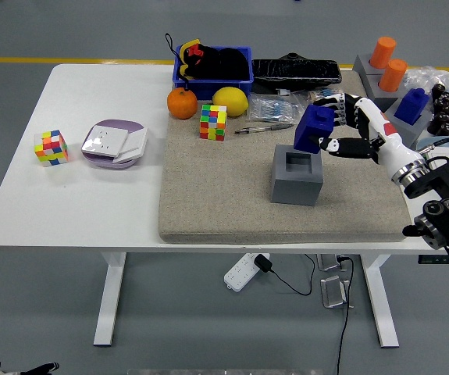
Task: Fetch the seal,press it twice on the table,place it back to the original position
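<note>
our right hand (347, 131) has its fingers closed around the blue seal (314, 129), holding it just above the grey holder (297, 175) on the mat (224, 203), clear of the surface. we judge this the return step; next we must align the seal over the square recess and lower it.

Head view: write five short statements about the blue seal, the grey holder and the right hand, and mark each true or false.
1. The right hand grasps the blue seal. True.
2. The seal sits fully inside the grey holder. False: it is held above the holder's far edge.
3. The holder's square recess is empty. True.
4. The holder stands on the bare white table. False: it stands on the grey mat.
5. The left hand holds the orange. False: no left hand shows.
</note>
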Controlling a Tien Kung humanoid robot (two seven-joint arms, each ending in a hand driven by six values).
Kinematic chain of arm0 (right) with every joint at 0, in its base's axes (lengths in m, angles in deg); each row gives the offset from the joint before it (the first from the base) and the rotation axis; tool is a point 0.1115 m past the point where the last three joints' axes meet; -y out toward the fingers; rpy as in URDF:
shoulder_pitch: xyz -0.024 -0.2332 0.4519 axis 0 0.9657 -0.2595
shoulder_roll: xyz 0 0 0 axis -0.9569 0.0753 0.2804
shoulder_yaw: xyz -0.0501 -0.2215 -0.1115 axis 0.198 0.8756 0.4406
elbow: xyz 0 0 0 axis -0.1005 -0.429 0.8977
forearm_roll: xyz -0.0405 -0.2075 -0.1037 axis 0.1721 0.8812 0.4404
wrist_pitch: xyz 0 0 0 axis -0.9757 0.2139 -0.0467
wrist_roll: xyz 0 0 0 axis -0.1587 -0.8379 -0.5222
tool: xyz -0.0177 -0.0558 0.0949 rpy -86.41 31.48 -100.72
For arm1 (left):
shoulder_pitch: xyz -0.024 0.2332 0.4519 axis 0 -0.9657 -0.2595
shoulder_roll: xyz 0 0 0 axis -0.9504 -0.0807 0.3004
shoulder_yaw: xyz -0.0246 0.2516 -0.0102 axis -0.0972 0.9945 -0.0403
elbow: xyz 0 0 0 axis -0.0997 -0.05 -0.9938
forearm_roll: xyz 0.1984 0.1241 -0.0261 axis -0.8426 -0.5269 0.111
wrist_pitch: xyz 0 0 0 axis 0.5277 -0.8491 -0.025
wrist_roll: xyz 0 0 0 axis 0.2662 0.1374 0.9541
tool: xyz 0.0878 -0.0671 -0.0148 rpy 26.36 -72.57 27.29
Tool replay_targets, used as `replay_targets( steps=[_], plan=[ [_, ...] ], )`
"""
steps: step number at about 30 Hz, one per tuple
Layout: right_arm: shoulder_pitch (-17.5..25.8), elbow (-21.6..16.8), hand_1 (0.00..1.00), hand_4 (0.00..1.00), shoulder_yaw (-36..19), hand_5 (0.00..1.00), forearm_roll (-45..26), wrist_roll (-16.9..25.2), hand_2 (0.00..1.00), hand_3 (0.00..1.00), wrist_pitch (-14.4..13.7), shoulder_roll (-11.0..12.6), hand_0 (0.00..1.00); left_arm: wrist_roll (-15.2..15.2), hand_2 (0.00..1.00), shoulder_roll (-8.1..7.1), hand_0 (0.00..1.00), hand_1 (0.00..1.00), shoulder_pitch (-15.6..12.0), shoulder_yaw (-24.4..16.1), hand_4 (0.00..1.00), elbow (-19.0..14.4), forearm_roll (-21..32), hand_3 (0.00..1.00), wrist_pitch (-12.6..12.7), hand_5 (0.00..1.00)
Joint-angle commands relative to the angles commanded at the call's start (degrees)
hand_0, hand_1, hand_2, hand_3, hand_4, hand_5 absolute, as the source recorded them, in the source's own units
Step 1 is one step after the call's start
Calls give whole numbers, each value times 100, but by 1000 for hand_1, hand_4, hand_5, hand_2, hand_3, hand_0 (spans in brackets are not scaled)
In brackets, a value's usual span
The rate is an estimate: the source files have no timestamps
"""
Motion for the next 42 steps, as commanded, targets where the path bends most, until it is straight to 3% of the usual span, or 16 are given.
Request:
replay_targets(
  steps=[13, 42],
  plan=[
    [-455, 383, 426, 733, 660, 2, -195, 8, 460, 479, 150, 44, 538, 6, 767, -14, 815, 786, 25, -12, 687, -3, -19, 801, -4, 411],
    [-613, 793, 425, 741, 1072, 2, -255, 73, 461, 480, 192, 120, 536, 53, 768, -39, 815, 788, 33, -108, 687, -15, -186, 801, -11, 411]
  ],
)
